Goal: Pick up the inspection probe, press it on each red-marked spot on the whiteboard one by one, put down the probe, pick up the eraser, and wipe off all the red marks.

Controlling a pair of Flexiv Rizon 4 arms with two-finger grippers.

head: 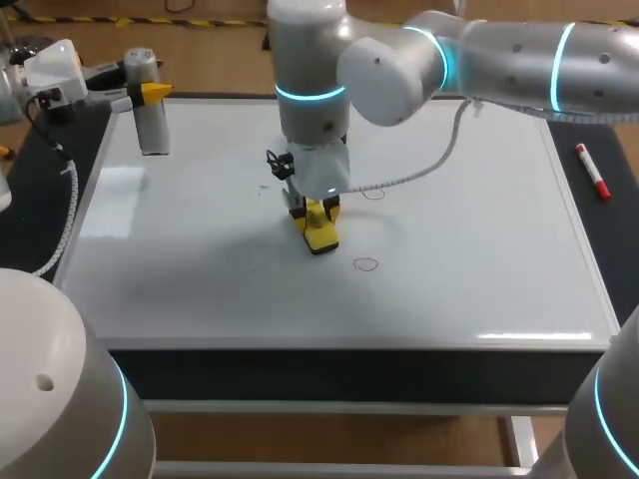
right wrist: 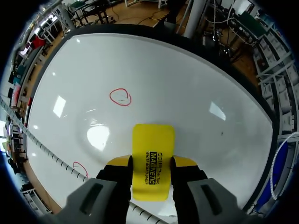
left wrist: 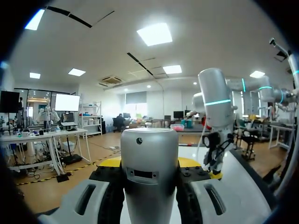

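Trouble, as we judged it, started with the whiteboard: pressed too hard or at a tilt, the eraser could have skidded, or smeared the red instead of lifting it. Our right arm stretched in from the right, past the middle, wrist pointing straight down at the board. Its cable hung close over the farther mark, and we reckoned a wide sweep might snag it. Over at the far left corner, our left end effector was clamped on the upright inspection probe, well apart from the action. Our right end effector pinched the yellow eraser from both sides, its face on or just over the board, we couldn't tell which. Two red marks sat unwiped, and a short pass could have missed the one beside the fingers
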